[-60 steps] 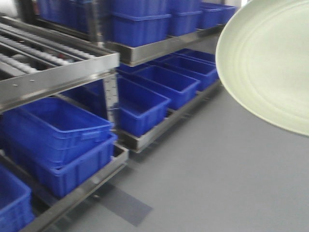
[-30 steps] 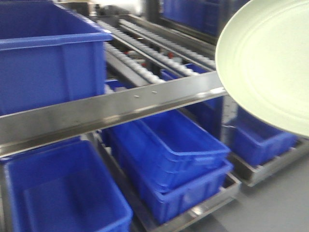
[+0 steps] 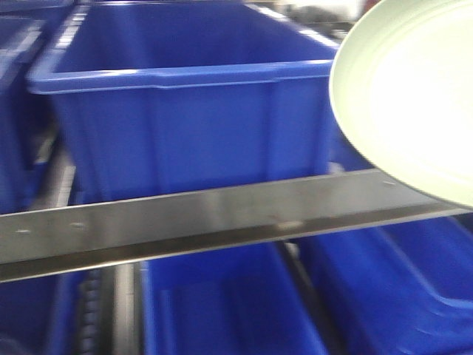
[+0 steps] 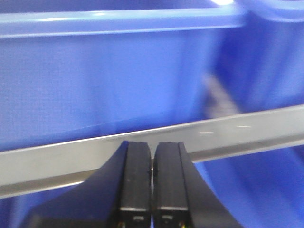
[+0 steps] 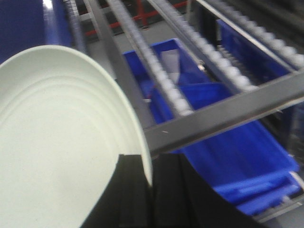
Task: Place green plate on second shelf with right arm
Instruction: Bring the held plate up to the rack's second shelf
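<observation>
Right wrist-mounted view: the right claw [image 5: 151, 190] grips the rim of the green plate [image 5: 57, 142], which fills the frame toward 9 o'clock, held before a steel shelf rail [image 5: 223, 116]. The left claw [image 4: 152, 149] is closed and empty, facing a blue bin [image 4: 104, 80].

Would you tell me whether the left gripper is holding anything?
No, the left gripper is shut, its two black fingers pressed together with nothing between them.
</observation>
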Controlling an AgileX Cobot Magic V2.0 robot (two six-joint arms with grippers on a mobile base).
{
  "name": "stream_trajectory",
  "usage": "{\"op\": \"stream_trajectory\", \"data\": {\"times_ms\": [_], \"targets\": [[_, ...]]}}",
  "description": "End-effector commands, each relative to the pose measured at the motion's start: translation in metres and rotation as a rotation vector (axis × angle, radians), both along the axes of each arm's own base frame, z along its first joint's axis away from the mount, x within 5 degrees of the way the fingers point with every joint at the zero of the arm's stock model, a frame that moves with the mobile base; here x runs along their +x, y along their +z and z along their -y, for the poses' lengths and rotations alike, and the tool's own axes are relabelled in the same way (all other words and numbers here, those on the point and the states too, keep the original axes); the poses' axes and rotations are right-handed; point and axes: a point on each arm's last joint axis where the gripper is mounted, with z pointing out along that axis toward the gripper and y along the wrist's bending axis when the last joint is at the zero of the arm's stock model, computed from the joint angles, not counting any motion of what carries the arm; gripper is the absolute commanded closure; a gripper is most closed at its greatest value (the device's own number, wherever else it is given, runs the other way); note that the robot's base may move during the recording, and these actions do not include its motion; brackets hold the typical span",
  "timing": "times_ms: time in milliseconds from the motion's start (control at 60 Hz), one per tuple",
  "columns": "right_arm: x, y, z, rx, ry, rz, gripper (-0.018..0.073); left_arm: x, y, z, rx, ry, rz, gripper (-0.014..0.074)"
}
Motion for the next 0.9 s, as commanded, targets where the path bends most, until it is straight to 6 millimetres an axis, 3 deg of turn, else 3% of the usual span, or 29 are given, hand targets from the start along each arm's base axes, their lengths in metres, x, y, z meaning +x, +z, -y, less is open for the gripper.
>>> {"op": "stream_trajectory", "data": {"times_ms": [0,884], "targets": [[0.0016,0.0206,0.0004,0.002,-0.003,0.139,0.0505,0.0011,-0.0052,-0.0002,0.001,0.002,0.061,0.0472],[0.0016,0.0206,0.0004,0.002,-0.003,0.139,0.0505,0.0011,-0.0052,-0.0002,0.001,0.002,0.061,0.0472]]}}
